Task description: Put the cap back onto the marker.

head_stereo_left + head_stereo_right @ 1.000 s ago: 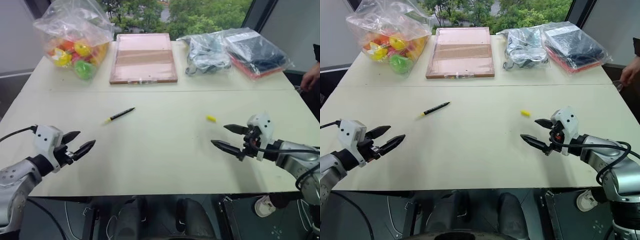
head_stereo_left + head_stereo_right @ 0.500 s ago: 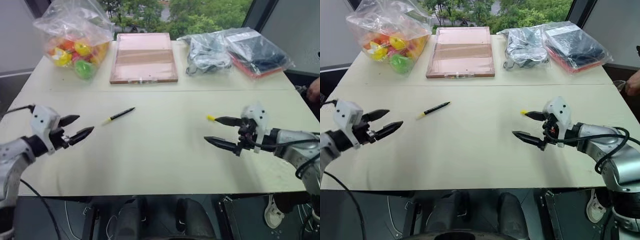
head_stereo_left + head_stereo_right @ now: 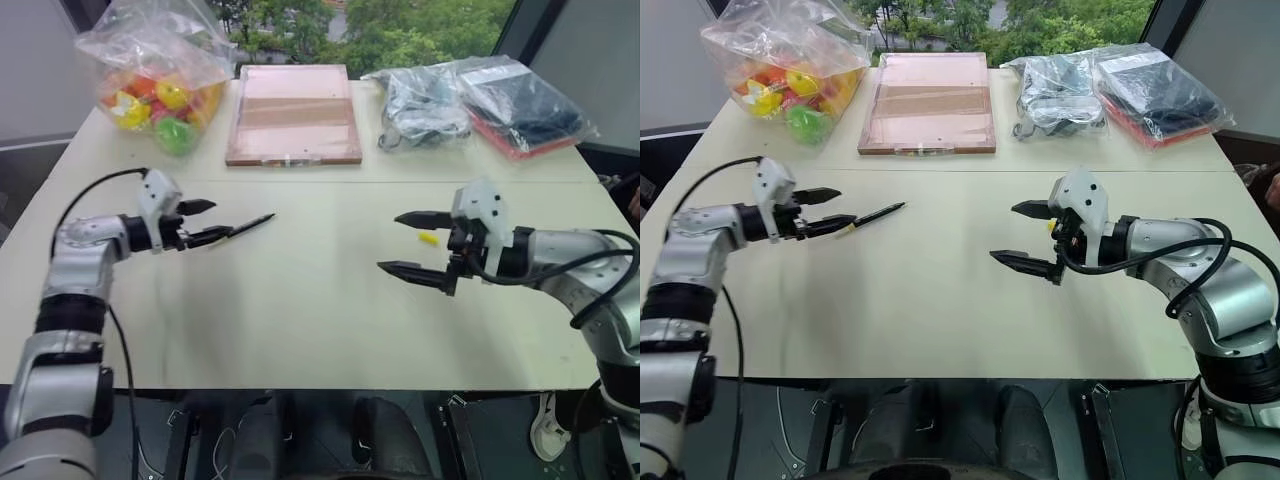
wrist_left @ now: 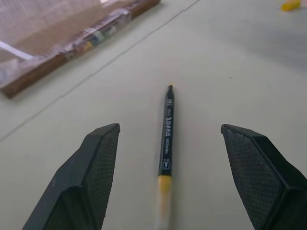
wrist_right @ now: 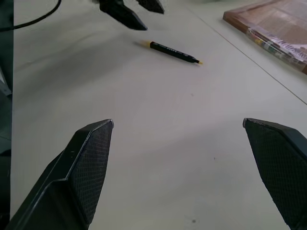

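Nothing of the capping itself is done yet: the marker (image 3: pixel 248 224) lies bare on the table (image 3: pixel 300 300), and the cap (image 3: pixel 428 239) lies on its own well apart from it, over on the right side. The left gripper (image 3: pixel 205 221) is at the marker's yellow end with its fingers spread and nothing between them; in the left wrist view the marker (image 4: pixel 167 139) runs straight up the gap between the two open fingers, so a close here looks likely to catch it. The right gripper (image 3: pixel 412 243) hangs with its fingers spread wide and empty, the cap just beside its upper finger but not between the two. Judging by this, both pick-ups are still to come, then the two pieces have to be brought together, lined up end to end, and the cap pushed on; the marker's grasp looks nearest, the cap's needs a little more alignment
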